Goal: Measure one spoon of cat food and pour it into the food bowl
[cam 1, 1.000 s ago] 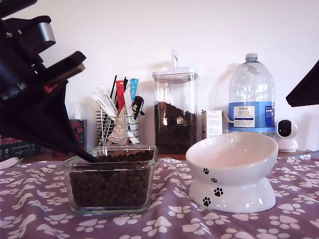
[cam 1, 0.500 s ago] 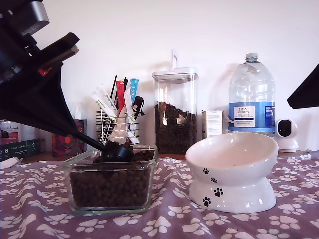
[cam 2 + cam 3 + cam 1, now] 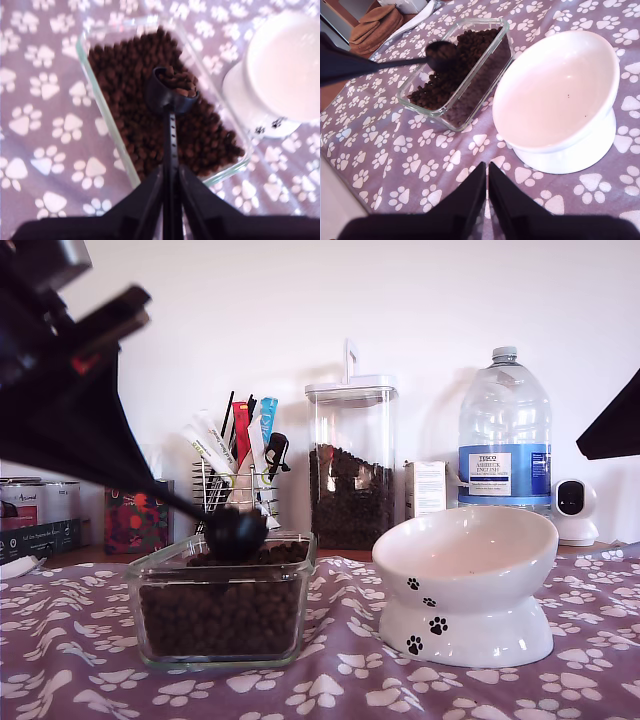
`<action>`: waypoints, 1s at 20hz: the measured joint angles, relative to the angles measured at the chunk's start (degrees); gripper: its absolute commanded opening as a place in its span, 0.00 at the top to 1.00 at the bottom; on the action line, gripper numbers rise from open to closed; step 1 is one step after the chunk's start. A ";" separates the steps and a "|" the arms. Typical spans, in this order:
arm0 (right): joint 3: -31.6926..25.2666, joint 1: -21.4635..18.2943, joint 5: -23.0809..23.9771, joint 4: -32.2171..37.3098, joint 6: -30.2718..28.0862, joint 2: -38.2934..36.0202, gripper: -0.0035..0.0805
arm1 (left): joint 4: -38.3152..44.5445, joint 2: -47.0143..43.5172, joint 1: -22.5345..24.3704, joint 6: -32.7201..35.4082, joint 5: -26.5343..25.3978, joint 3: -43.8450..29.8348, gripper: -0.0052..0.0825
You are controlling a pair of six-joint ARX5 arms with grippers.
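Note:
My first gripper [image 3: 170, 172] is shut on the thin handle of the black spoon [image 3: 171, 90]. The spoon's cup holds a heap of cat food [image 3: 182, 83] and hangs just above the kibble in the square glass container [image 3: 105, 125]. In the exterior view the spoon [image 3: 236, 533] hovers over the container [image 3: 222, 610] on that view's left. The white food bowl [image 3: 455, 570] with paw prints stands to the exterior view's right of the container, its inside [image 3: 555, 90] bare. My second gripper [image 3: 486, 169] is shut on nothing, above the cloth near the bowl.
Behind the container stand a wire caddy of sachets [image 3: 238, 480], a tall clear kibble jar [image 3: 351, 465], a small carton [image 3: 426, 488], a large water bottle [image 3: 504, 435] and a small white camera [image 3: 575, 510]. A purple paw-print cloth [image 3: 330, 680] covers the table.
The first arm has risen and lifted the spoon's cup out of the kibble. It now hangs filled above the container. The bowl and the second arm stayed put.

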 measured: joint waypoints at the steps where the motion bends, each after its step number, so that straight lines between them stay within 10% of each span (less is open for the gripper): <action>1: 0.00 0.00 0.00 0.00 0.00 0.00 0.97 | 0.02 -0.98 0.26 0.00 0.00 0.00 0.96; 20: 0.00 0.00 0.00 0.04 0.00 0.00 0.97 | 10.54 -1.79 0.63 -0.13 6.95 0.00 0.96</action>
